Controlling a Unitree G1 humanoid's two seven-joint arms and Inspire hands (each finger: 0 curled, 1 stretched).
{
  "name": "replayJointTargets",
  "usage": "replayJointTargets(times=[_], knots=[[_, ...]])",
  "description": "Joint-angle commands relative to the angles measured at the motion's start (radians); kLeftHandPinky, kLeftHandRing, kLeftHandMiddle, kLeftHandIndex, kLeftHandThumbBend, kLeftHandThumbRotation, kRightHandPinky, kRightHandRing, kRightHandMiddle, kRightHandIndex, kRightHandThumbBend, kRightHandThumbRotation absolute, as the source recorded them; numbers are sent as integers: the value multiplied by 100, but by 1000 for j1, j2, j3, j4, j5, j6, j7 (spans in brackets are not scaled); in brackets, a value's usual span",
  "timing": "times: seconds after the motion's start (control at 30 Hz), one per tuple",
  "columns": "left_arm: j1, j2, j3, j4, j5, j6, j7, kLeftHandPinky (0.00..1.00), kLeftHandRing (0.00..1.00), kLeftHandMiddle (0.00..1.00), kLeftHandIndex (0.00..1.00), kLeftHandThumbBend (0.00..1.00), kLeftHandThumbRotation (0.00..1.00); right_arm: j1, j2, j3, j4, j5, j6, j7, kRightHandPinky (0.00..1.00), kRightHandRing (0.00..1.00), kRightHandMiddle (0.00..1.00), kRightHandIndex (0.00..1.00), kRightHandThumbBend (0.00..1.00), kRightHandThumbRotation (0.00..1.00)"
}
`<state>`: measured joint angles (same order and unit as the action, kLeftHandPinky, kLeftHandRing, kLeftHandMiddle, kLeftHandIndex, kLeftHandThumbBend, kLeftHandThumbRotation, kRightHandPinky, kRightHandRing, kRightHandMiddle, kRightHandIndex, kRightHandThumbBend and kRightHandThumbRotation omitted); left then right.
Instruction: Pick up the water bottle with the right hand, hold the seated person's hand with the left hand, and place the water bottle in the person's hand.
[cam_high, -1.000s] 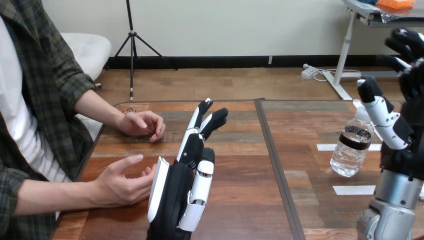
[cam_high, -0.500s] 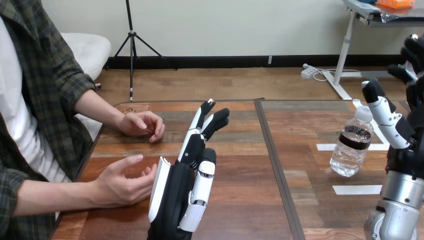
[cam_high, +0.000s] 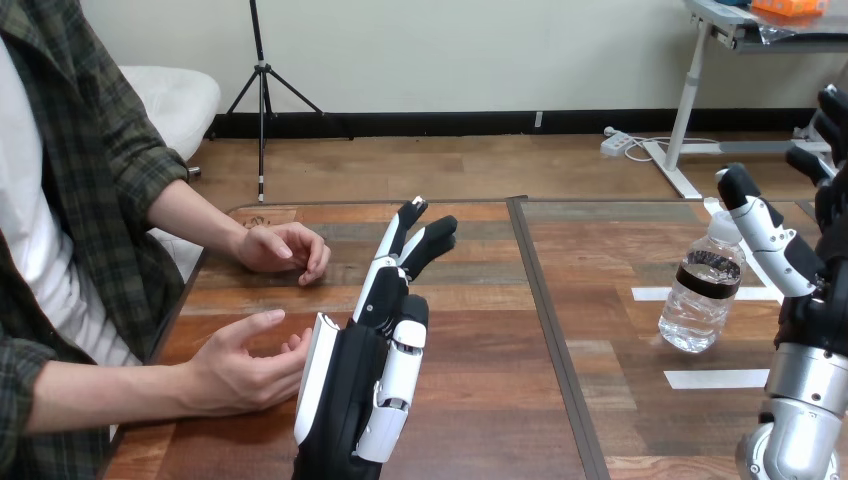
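- The desk (cam_high: 500, 330) is of wooden planks in mixed browns, with visible grain and a dull, low sheen; a darker strip runs across its middle.
- The water bottle (cam_high: 702, 290) is clear, glossy plastic with a white cap and a dark label band.
- The left hand (cam_high: 360, 390) has smooth, shiny white shells over matt black parts that look like hard plastic.
- The right hand (cam_high: 812, 300) has the same finish; its forearm (cam_high: 800, 400) is silver metal.
- The tape strips (cam_high: 715, 379) near the desk's right edge are flat, matt white.

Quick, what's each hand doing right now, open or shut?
Left hand: open, holding nothing.
Right hand: open, water bottle not grasped.
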<state>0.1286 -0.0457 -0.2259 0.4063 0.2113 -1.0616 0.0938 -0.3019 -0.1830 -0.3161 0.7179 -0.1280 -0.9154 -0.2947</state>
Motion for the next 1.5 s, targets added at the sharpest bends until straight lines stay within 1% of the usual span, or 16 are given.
replayJointTargets(times=[0.0,0.07,0.17,0.3,0.47,0.53,0.6,0.67,0.87,1.07,1.2,1.47], knots=[[-48,-20,1,-9,0,-11,-1,92,88,89,97,0,100,-101,-34,23,25,-42,25,-34,87,92,90,85,84,36],[-48,-20,0,-10,-2,-10,-3,93,89,89,97,0,100,-103,-39,27,31,-58,35,-52,88,93,91,86,83,34],[-48,-19,1,-9,-2,-11,-3,93,89,89,97,0,100,-106,-46,36,42,-70,51,-63,90,94,92,86,81,32],[-47,-21,2,-11,-1,-10,-2,93,89,89,97,0,100,-114,-48,43,66,-58,62,-58,94,95,93,88,79,27],[-48,-20,4,-10,0,-12,-2,93,88,89,97,0,100,-122,-55,53,93,-63,73,-68,97,96,94,89,77,22],[-49,-18,4,-8,-2,-15,-3,93,88,89,97,0,100,-124,-51,54,97,-35,102,-39,98,97,96,90,76,20],[-50,-17,6,-5,2,-18,-1,93,89,89,97,0,100,-127,-51,56,106,-25,111,-28,99,98,96,91,76,19],[-51,-18,9,-3,7,-21,2,93,89,89,97,0,100,-130,-54,59,116,-25,108,-30,99,99,97,91,75,18],[-51,-17,12,-2,7,-21,3,93,88,89,97,0,100,-138,-56,64,140,-33,123,-43,100,99,97,92,75,14],[-51,-17,12,3,0,-29,1,93,88,89,97,0,100,-146,-54,67,166,-14,136,-29,100,100,98,92,76,12],[-52,-14,11,4,-4,-32,-3,93,89,89,97,0,100,-152,-60,76,184,-24,152,-41,100,100,98,93,75,10],[-50,-12,14,4,1,-34,-3,94,90,90,97,0,100,-164,-62,78,215,-19,172,-46,100,100,97,92,75,8]])
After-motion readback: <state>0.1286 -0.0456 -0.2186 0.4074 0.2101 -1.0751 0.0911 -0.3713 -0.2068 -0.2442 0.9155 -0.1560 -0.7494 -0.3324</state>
